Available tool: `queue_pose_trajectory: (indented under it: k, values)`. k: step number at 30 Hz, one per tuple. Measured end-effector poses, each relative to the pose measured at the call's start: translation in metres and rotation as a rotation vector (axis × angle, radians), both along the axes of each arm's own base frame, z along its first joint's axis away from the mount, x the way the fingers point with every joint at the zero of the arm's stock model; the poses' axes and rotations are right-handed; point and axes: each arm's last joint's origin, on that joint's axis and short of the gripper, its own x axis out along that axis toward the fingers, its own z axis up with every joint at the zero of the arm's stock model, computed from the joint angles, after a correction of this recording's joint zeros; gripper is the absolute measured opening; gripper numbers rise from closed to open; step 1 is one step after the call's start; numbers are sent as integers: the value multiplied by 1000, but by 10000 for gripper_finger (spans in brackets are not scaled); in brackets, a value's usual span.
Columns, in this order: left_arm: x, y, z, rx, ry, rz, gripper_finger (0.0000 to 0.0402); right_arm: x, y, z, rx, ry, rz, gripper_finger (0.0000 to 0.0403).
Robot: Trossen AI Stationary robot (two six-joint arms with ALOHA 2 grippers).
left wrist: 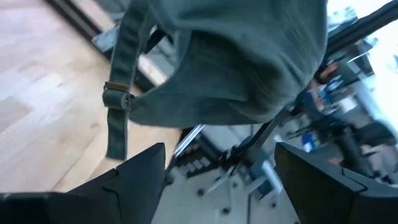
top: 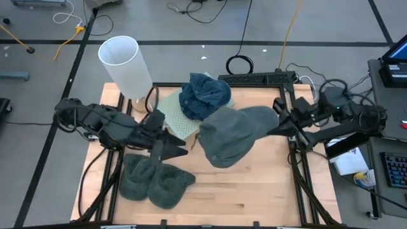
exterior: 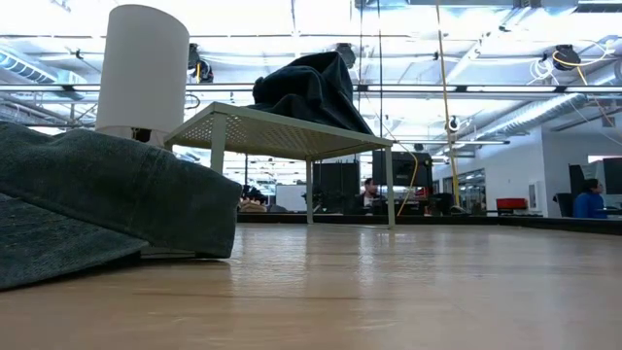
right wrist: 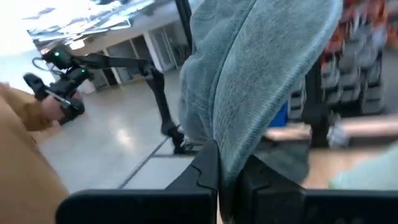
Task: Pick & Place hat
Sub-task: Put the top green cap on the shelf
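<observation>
The right claw (top: 275,124) is pinched tight on the edge of a grey hat (top: 232,135). It holds the hat up in the air, over the middle of the table (top: 254,191). In the right wrist view the hat's cloth (right wrist: 261,74) is squeezed between the two dark fingers (right wrist: 205,168) and hangs out past them.

The left claw (top: 180,147) is spread wide and holds nothing. It sits just beside the hanging hat and points toward it. In the left wrist view the hat (left wrist: 249,56) fills the space past the two open fingers (left wrist: 140,177), and its strap (left wrist: 118,93) with a small buckle dangles down.

Another grey hat (top: 156,181) lies flat on the table near the front, under the left arm. A dark blue hat (top: 205,95) sits on a small pale stand (top: 170,117) at the back. A tall white tube (top: 127,67) stands next to that stand, at the back left corner.
</observation>
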Motion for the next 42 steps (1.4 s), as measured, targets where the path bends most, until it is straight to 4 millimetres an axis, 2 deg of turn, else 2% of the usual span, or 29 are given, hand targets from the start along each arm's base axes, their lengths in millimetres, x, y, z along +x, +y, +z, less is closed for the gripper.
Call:
queue_pose_trajectory:
  k: [4, 13, 20, 25, 29, 35, 39, 42]
  values:
    - [2, 0, 8, -25, -83, 45, 308, 0, -3, 8, -134, -136, -106, 3]
    - [5, 4, 29, -125, -289, 168, 308, -2, -12, 25, -470, -366, -477, 3]
    - [8, 20, 43, -230, -432, 323, 308, -11, -16, 44, -679, -555, -720, 3]
    - [12, 36, 53, -210, -538, 398, 308, -11, -16, 56, -878, -700, -852, 3]
    - [13, 49, 60, -198, -614, 445, 308, -3, -15, 60, -1105, -759, -967, 3]
    - [20, 63, 63, -182, -685, 478, 308, 21, -15, 56, -1418, -738, -1061, 3]
    - [26, 69, 64, -246, -725, 443, 308, 35, -16, 53, -1548, -712, -1091, 4]
    - [32, 73, 63, -288, -745, 422, 308, 45, -16, 51, -1576, -708, -1103, 5]
